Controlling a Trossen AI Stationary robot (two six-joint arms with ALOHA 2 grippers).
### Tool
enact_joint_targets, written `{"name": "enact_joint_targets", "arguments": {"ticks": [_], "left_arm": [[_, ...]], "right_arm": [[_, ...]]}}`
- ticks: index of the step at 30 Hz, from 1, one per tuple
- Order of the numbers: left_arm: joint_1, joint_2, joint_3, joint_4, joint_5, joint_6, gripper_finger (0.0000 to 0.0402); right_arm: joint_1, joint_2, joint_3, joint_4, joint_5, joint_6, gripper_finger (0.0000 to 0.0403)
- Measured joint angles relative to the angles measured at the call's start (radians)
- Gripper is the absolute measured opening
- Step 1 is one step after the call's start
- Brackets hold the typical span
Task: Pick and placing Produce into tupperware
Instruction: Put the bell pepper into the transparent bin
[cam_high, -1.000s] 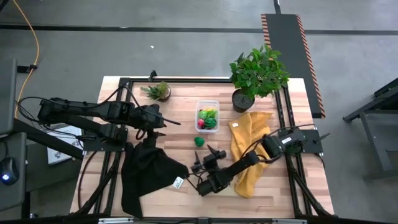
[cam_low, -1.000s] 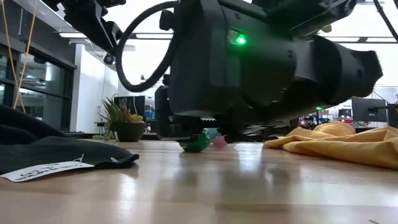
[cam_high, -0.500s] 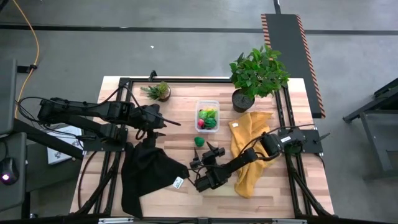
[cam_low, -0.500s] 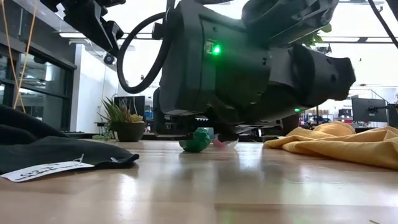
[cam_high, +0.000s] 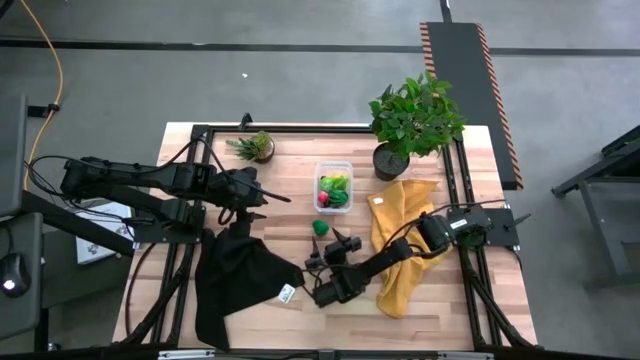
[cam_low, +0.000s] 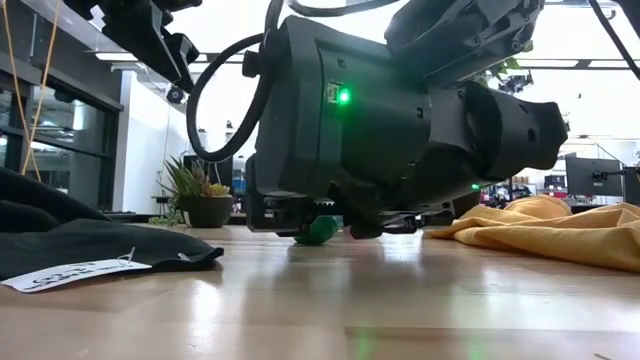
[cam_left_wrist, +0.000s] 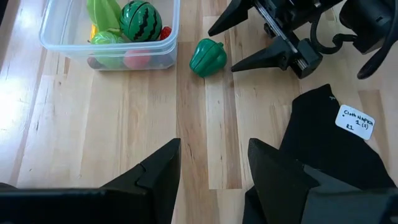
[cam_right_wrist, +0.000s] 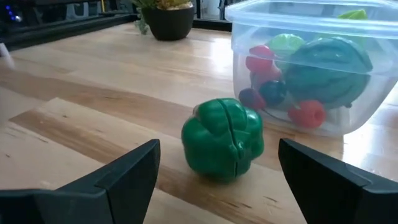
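Note:
A green toy pepper (cam_high: 320, 227) sits on the wooden table just near of the clear tupperware (cam_high: 333, 186). The tupperware holds a striped melon (cam_left_wrist: 140, 20), a light-green piece and small red ones. My right gripper (cam_high: 326, 250) lies low and almost level over the table, open. Its fingers (cam_right_wrist: 127, 174) point at the pepper (cam_right_wrist: 222, 138), which stands just ahead of the gap between them, untouched. My left gripper (cam_left_wrist: 214, 163) hangs open and holds nothing above the table's left side, over the black cloth's far edge.
A black cloth (cam_high: 235, 280) with a white label (cam_high: 287, 294) lies at the near left. A yellow cloth (cam_high: 400, 245) lies at the right under my right arm. A large potted plant (cam_high: 415, 120) and a small one (cam_high: 255, 147) stand at the far edge.

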Motion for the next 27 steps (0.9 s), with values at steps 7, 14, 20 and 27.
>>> {"name": "enact_joint_targets", "arguments": {"ticks": [7,14,20,27], "left_arm": [[0.000,0.000,0.000,0.000,0.000,0.000,0.0177],[0.000,0.000,0.000,0.000,0.000,0.000,0.0177],[0.000,0.000,0.000,0.000,0.000,0.000,0.0177],[0.000,0.000,0.000,0.000,0.000,-0.001,0.0177]], "right_arm": [[-0.008,0.000,0.000,0.000,-0.014,0.006,0.0319],[-0.018,0.000,0.000,0.000,-0.017,0.005,0.0319],[-0.026,0.000,0.000,0.016,-0.038,-0.041,0.0319],[-0.039,0.000,0.000,0.048,-0.049,-0.098,0.0319]]}}
